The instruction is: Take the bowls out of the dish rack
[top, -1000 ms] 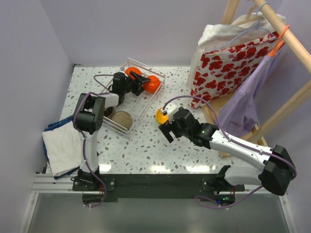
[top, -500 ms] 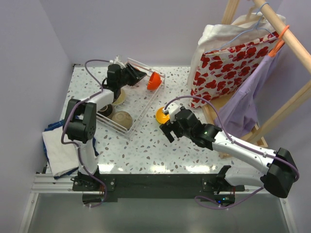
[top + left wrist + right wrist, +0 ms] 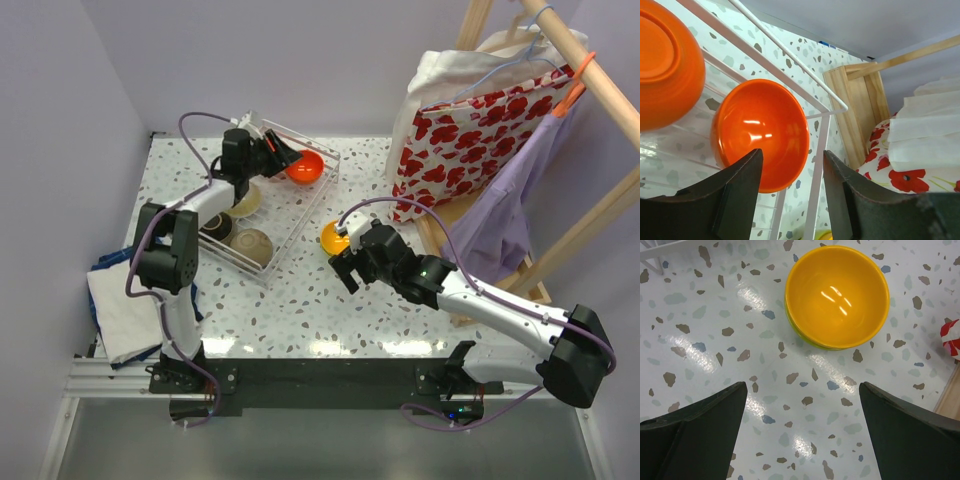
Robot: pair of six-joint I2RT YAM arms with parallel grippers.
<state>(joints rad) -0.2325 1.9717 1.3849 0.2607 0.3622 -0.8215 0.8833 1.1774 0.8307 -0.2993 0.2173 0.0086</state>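
Observation:
The white wire dish rack stands at the back left. My left gripper is open at its far end, beside an orange-red bowl. In the left wrist view that bowl faces the camera just ahead of the open left gripper. A second orange-red bowl shows its base at the left. A cream bowl, a dark brown bowl and a tan bowl lie in the rack. My right gripper is open and empty just in front of a yellow-orange bowl on the table. A lime green bowl is nested under it.
A wooden clothes rack stands at the right with a red-flowered bag and a purple garment. Folded white and blue cloths lie at the table's left edge. The wooden post stands well to the right of the dish rack.
My left arm has risen a little at the rack's far end. The orange-red bowl there has tipped and now shows its inside. The right arm has barely moved.

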